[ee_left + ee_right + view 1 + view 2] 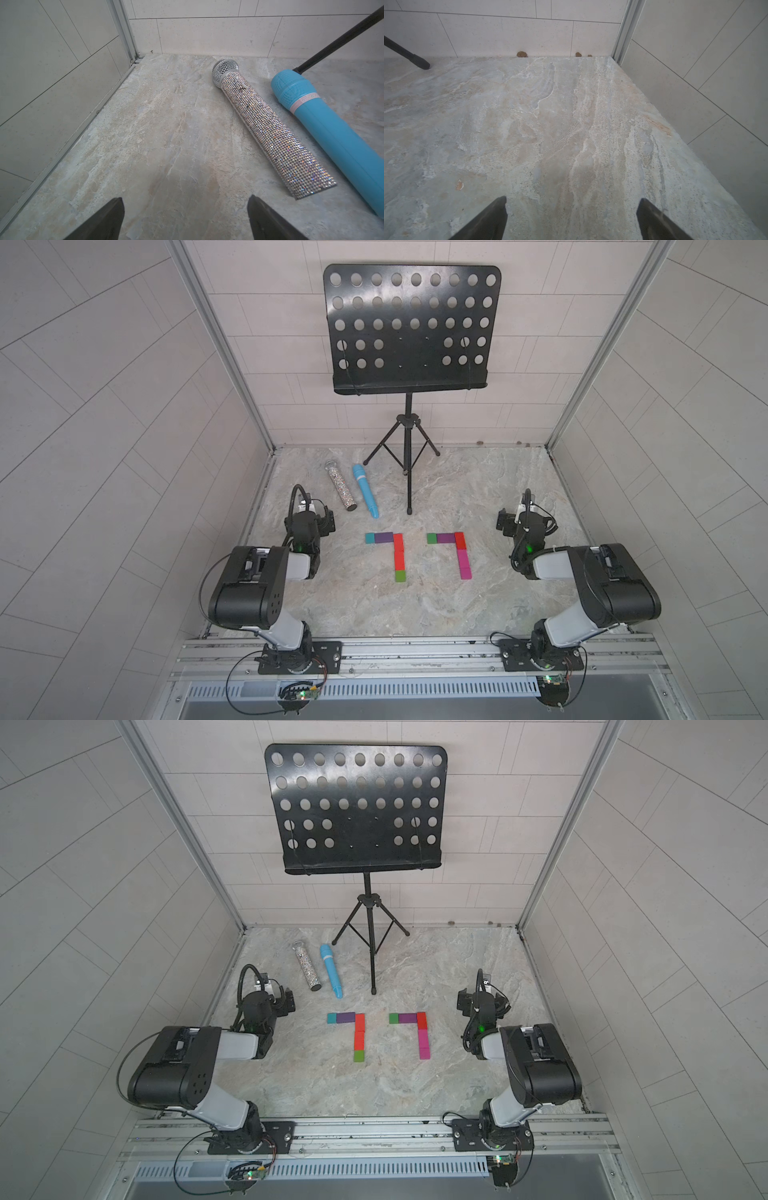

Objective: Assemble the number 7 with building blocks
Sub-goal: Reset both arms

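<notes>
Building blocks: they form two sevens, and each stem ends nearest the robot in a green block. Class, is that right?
Not quite. The building blocks do form two sevens, but only the left stem ends in a green block; the other ends in a magenta block. Both top views show it.

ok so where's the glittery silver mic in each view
In a top view: the glittery silver mic lies beyond the left arm, beside the blue mic.
In a top view: same place.
Left wrist: large, mid-picture, mesh head toward the back wall.
Right wrist: not in it.
Shared landmark: the music stand legs, in all four.
</notes>
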{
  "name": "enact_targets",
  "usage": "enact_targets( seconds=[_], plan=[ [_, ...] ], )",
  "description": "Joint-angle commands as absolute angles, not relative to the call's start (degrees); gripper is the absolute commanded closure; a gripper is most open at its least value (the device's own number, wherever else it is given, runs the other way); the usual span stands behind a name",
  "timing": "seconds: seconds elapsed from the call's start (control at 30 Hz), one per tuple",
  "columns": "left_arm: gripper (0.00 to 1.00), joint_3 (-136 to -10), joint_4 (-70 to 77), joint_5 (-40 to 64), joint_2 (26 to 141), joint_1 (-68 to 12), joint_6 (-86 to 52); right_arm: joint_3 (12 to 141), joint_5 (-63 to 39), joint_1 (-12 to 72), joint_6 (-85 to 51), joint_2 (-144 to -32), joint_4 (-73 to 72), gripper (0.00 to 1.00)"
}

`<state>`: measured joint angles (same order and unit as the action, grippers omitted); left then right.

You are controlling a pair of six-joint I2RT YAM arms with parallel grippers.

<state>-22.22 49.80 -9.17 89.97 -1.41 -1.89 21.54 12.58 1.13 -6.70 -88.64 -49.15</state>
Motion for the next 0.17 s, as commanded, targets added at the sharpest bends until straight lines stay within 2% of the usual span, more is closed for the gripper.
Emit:
enact_targets(
  seconds=[0.0, 0.13],
  plan=[
    [0.0, -22.9, 52.4, -9.7, 90.7, -1.7, -0.9, 22.0, 12.0, 1.8, -4.4, -88.7, -50.5, 0.0],
    [0.0, -22.9, 52.0, -9.6, 90.4, -1.7, -0.9, 21.8, 12.2, 1.8, -4.6, -88.1, -49.8, 0.0]
  ],
)
